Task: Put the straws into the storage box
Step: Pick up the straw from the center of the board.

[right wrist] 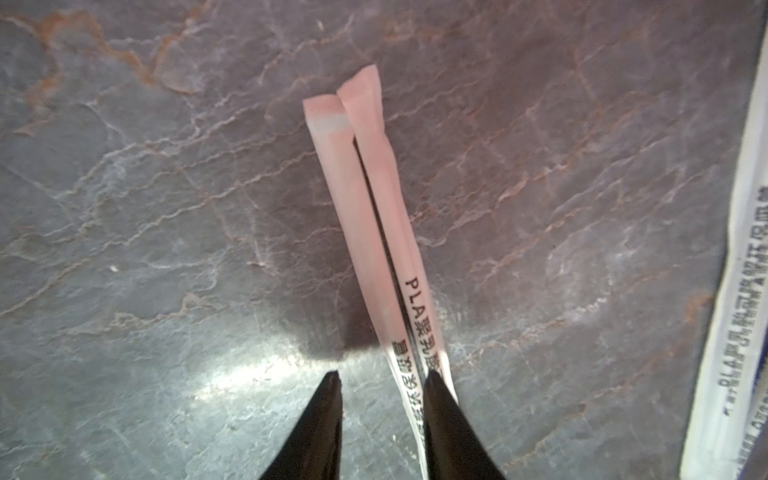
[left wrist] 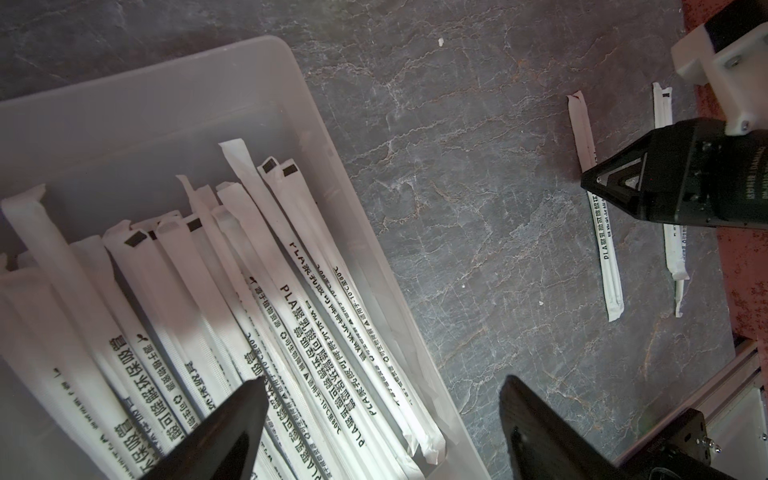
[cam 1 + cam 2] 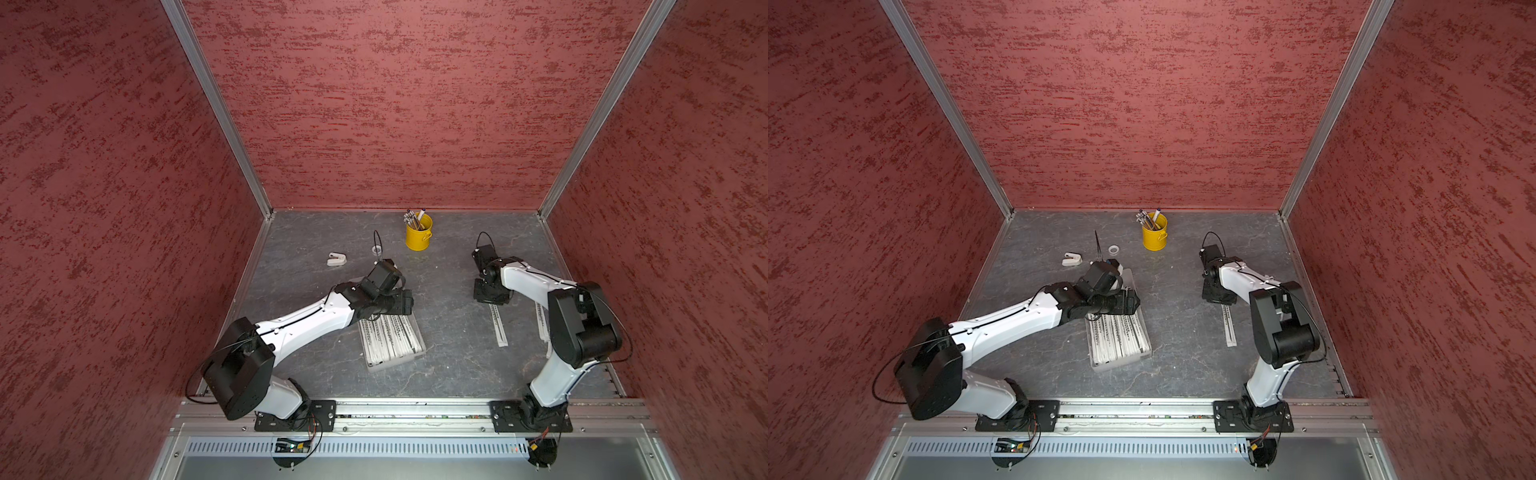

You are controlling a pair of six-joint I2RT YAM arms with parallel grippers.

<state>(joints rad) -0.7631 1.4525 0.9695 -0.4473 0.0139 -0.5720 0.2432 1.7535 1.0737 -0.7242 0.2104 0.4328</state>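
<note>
- My left claw [image 2: 382,382] is hanging with its jaws spread wide and is gripping nothing. One finger [image 2: 232,428] is showing over the box contents and the other over bare tabletop [image 2: 478,208].
- The storage box [image 3: 397,360] is lying directly beneath this claw, and in both top views the claw is covering its far end.
- Most of the straws [image 2: 291,270] are lying lengthwise inside the box, packed side by side below the claw with the printed wrappers facing up.
- A yellow bucket [image 3: 419,239] of pens [image 3: 413,218] is standing beyond both claws, roughly between them and well apart from each.
- My right claw [image 1: 383,374] is sitting low at the table with its jaws only narrowly parted and closed on nothing.
- A pair of straws [image 1: 374,208] is lying on the table under this claw, running away from the fingertips. One fingertip [image 1: 436,386] is overlapping the outer straw of the pair, while the other fingertip is standing just beside the pair over bare table.
- More loose straws [image 1: 739,291] are lying on the table to the right of this claw, near it but apart. In a top view the right arm is partly hiding them.
</note>
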